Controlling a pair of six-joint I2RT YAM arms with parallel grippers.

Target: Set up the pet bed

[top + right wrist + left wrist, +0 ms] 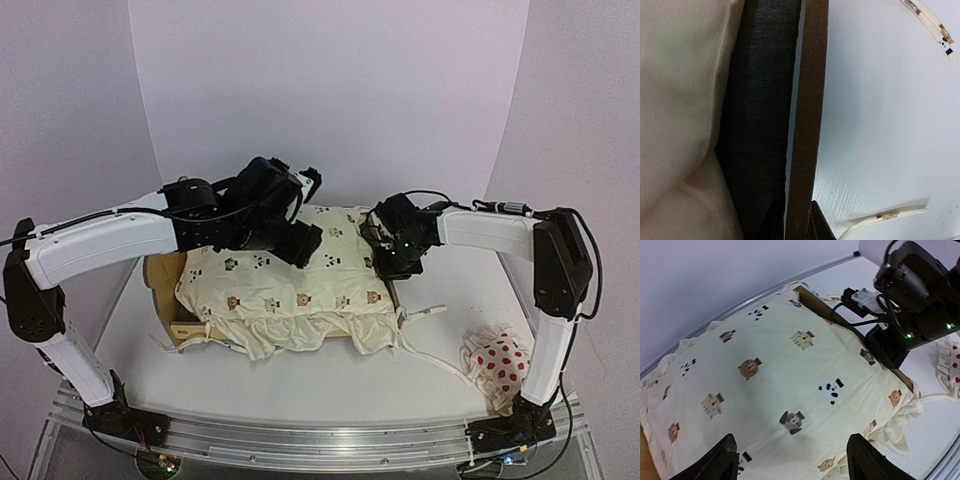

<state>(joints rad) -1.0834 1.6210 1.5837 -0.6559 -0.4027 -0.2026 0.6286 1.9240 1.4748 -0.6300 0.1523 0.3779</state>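
The pet bed point(160, 276) is set near the middle of the white table point(330, 390), and only a little of its light wood is seen, since most of it is covered by the cream animal-print cushion point(770, 375). The cushion is spread over the bed from end to end, and its ruffled edge is draped over the bed's near side. At the bed's left end a curved wooden board is left uncovered, and a corner of the frame is exposed at the near left.

The left gripper point(792, 447) is held above the cushion, over the far middle of the bed, with its jaws spread wide. Printed fabric is seen between the two fingers point(722, 460), but whether it is touched cannot be told.

The right gripper point(796, 217) is lowered at the bed's right end. Its jaws are drawn narrow and closed on the thin wooden board there, one fingertip on each face of it. Just inside that board the dark grey base point(760, 100) is exposed, with the cushion bunched against it.

Outside the bed's right end a loose cushion tie point(880, 217) is laid on the table. The red-dotted pillow point(500, 366) is placed well apart from the bed, off its near right corner and beside the right arm's base.
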